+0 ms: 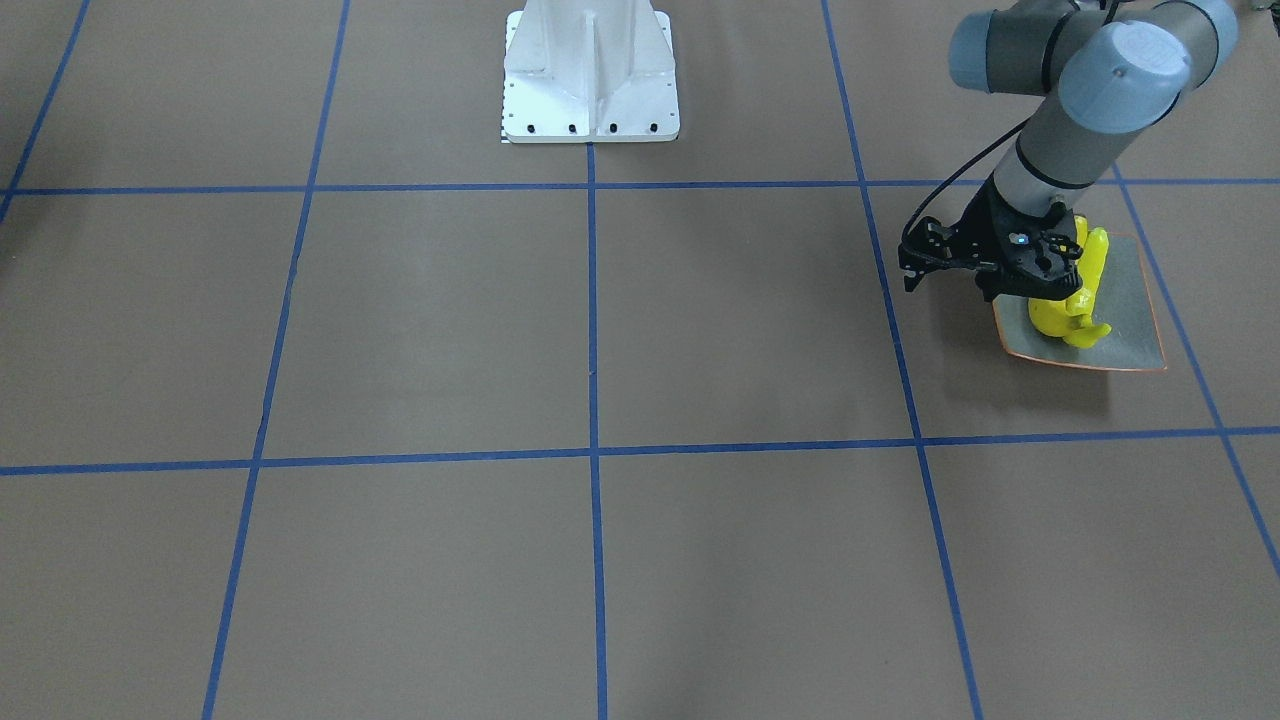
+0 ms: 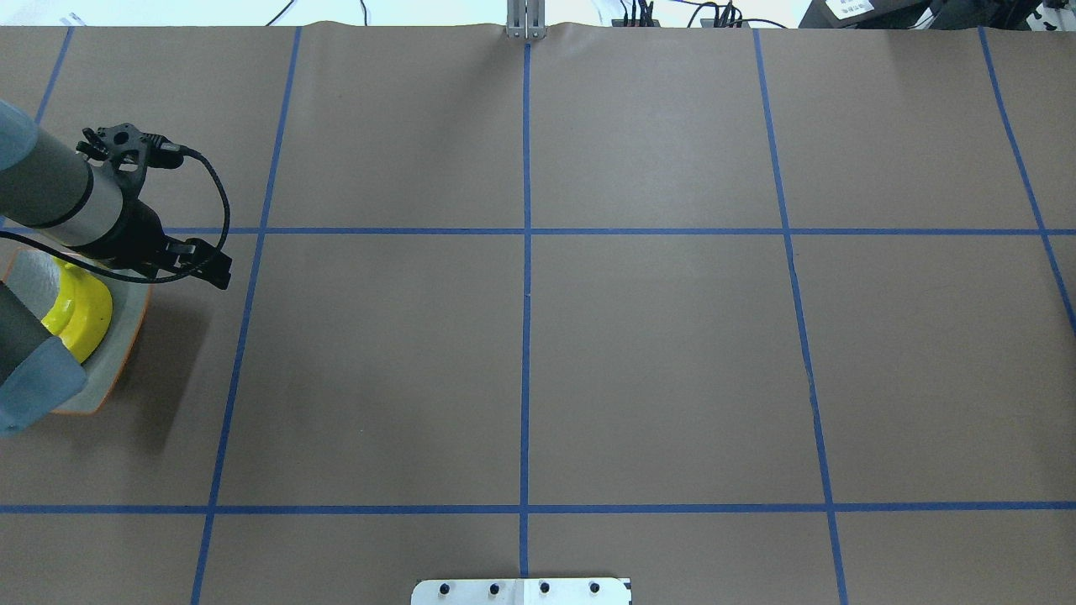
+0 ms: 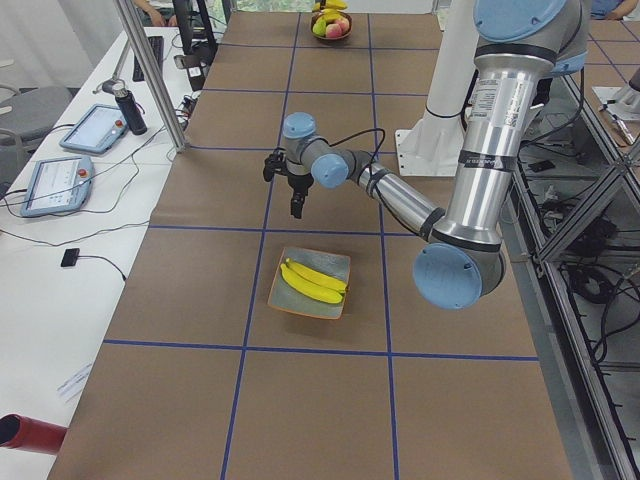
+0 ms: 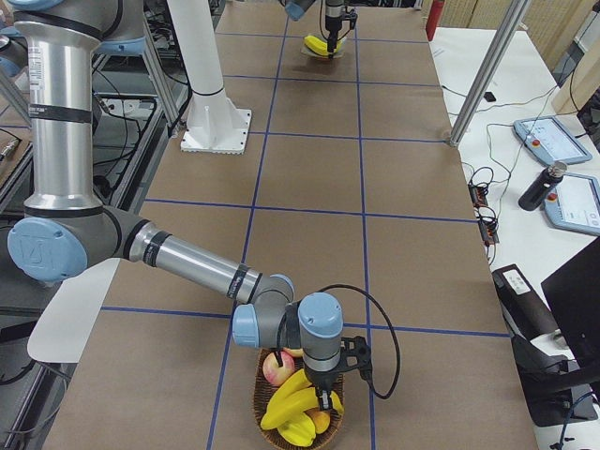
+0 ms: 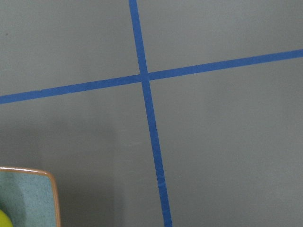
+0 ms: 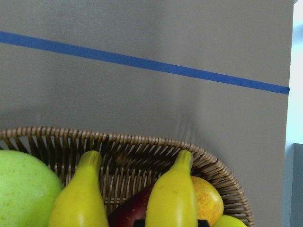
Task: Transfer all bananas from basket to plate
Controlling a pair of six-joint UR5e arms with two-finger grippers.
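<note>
Nearest in the exterior right view, the right gripper point(image 4: 322, 394) hangs into the basket point(image 6: 142, 142), its fingers down among the bananas point(image 4: 292, 405) there; wide or narrow, I cannot tell. The fruit lies packed, so the fingers could well snag the round fruit point(image 4: 277, 367) or drag two bananas at once. The right wrist view shows two banana tips against the wicker wall, which the side view hides. Farthest off, the plate point(image 3: 335, 262) carries two more bananas point(image 3: 312, 283); the left gripper point(image 3: 296, 207) hovers near its edge, apparently empty, its spread unclear.
</note>
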